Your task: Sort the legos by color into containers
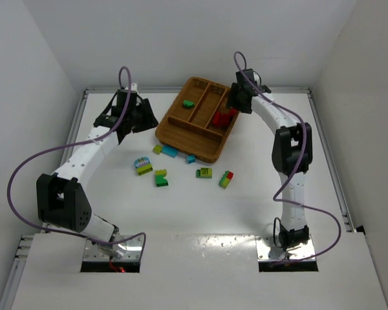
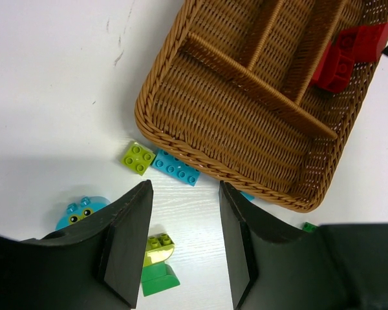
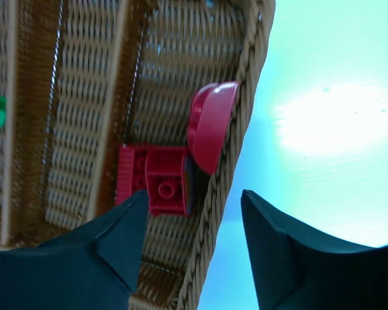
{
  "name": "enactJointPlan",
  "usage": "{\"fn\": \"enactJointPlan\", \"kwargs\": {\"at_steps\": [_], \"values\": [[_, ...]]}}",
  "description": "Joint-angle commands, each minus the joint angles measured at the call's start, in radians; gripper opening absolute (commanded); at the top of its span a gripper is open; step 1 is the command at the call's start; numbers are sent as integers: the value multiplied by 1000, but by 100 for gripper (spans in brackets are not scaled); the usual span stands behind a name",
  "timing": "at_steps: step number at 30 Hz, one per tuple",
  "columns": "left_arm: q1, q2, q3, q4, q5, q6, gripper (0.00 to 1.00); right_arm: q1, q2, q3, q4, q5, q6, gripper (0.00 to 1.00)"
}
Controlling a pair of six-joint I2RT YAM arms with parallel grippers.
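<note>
The brown wicker tray (image 1: 181,132) lies at the back centre, split into long compartments. Red legos (image 1: 223,118) lie in its right compartment and a green lego (image 1: 189,103) in a left one. Several loose legos lie in front of the tray: lime (image 1: 157,149), light blue (image 1: 170,152), a lime-and-green stack (image 1: 161,177), green (image 1: 204,172) and a red-and-lime one (image 1: 226,179). My left gripper (image 1: 130,128) hangs open and empty left of the tray, above the table (image 2: 184,188). My right gripper (image 1: 236,103) is open and empty over the tray's right rim (image 3: 194,197), just by the red legos (image 3: 160,181).
A light blue and lime figure brick (image 1: 142,166) lies left of the loose group, and it also shows in the left wrist view (image 2: 83,210). A small blue brick (image 1: 191,159) lies against the tray's front rim. White walls close in the table on three sides.
</note>
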Motion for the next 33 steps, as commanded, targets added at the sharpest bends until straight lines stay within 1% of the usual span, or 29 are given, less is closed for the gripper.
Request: {"fn": "enactJointPlan", "kwargs": {"at_steps": [1,5,11,15,19,22,26,27,33], "values": [[13,-4,17,2,0,19,51,-21,44,60,9,-47,31,61],[13,5,17,2,0,19,51,-21,93,133,-2,-68,31,61],[13,15,17,2,0,19,51,-21,130,173,7,-110,31,60],[13,15,7,2,9,19,51,-12,139,161,59,-165,12,58],[33,15,7,2,46,7,51,-3,130,161,69,-165,12,58],[33,4,-2,2,58,7,51,-3,121,161,58,-114,21,57],[33,-5,-13,2,47,7,51,-3,77,77,79,-70,21,57],[33,-5,-13,2,38,7,51,-3,66,76,79,-50,21,57],[33,-5,-22,2,38,7,51,6,57,53,99,-38,21,57]]}}
